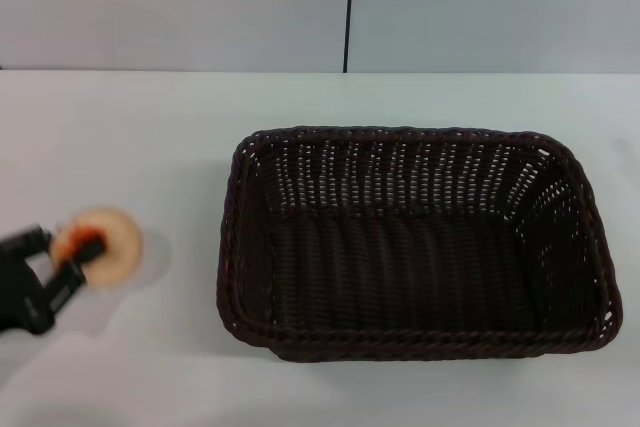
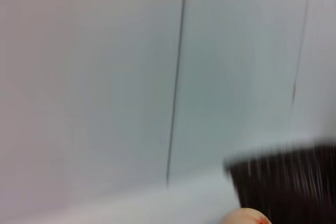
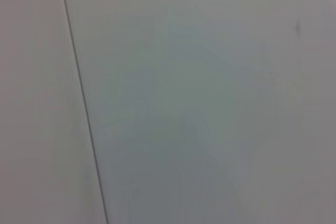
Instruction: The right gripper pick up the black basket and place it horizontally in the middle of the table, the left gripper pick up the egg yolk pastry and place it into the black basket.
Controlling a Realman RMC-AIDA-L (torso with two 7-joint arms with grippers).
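The black basket (image 1: 415, 242) stands lengthwise across the white table (image 1: 150, 137), right of centre, and is empty. The egg yolk pastry (image 1: 102, 244), pale cream with an orange top, is at the far left. My left gripper (image 1: 70, 255) is shut on the pastry and seems to hold it a little above the table, clear of the basket's left rim. In the left wrist view the pastry's top (image 2: 245, 217) and a blurred part of the basket (image 2: 286, 182) show. My right gripper is out of view; its wrist camera sees only grey wall.
A grey panelled wall (image 1: 200, 7) with a dark vertical seam runs behind the table. Bare tabletop lies between the pastry and the basket and along the back.
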